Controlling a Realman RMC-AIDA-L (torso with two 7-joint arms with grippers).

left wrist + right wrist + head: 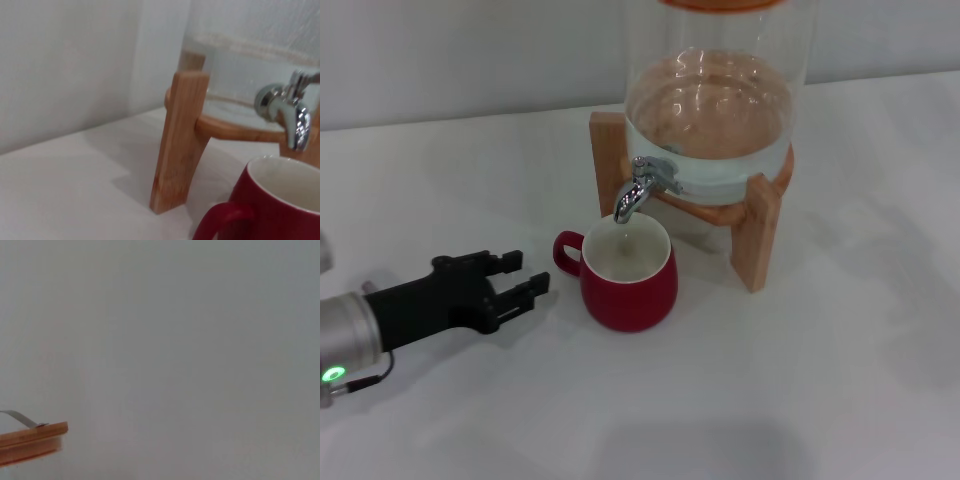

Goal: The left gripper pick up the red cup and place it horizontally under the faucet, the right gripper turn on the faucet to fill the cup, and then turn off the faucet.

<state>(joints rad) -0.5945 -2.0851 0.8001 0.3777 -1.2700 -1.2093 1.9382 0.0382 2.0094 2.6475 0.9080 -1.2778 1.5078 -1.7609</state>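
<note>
The red cup (628, 275) stands upright on the white table, its white inside directly below the spout of the chrome faucet (642, 187). The faucet sticks out of a glass jar (715, 110) holding water, on a wooden stand (757, 235). My left gripper (529, 277) is open, a short way to the left of the cup's handle and not touching it. The left wrist view shows the cup (277, 210) close up, with the faucet (290, 112) above its rim. My right gripper is out of view in every picture.
The white table (800, 400) reaches a pale wall behind the jar. The right wrist view shows only a plain wall and a corner of the jar's wooden lid (32, 442).
</note>
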